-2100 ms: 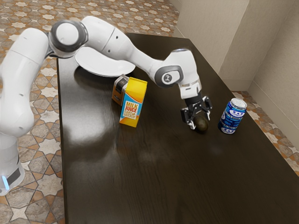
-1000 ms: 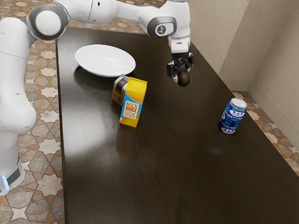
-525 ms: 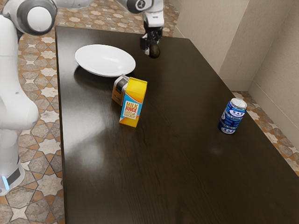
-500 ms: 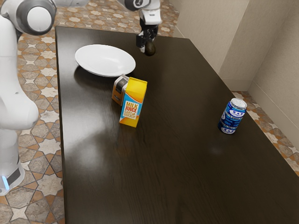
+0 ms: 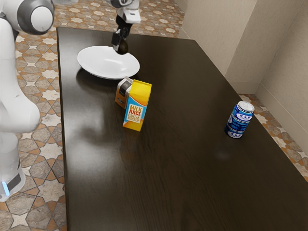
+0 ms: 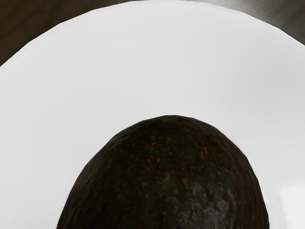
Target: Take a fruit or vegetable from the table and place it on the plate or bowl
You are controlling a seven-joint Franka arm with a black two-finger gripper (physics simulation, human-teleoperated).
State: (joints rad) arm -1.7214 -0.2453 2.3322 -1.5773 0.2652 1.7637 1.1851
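The gripper (image 5: 121,44) is clamped on a dark, bumpy avocado (image 5: 123,48), with a finger on each side so the fruit cannot drop. The avocado hangs right under the gripper. Just below it lies the white plate (image 5: 96,61), and the fruit does not seem to touch it. In the wrist view the plate spreads wide under the avocado, so this looks like a good spot to let go. Going lower first may help, because a round fruit can roll.

A little way from the gripper stands a yellow juice carton (image 5: 136,107), with a small brown box (image 5: 123,91) just beside it. Both are out of the way. Far from the gripper stands a blue can (image 5: 239,120).

The counter (image 5: 183,163) is dark, smooth and shiny. The floor (image 5: 41,139) has patterned tiles, and the walls (image 5: 226,29) are plain beige.
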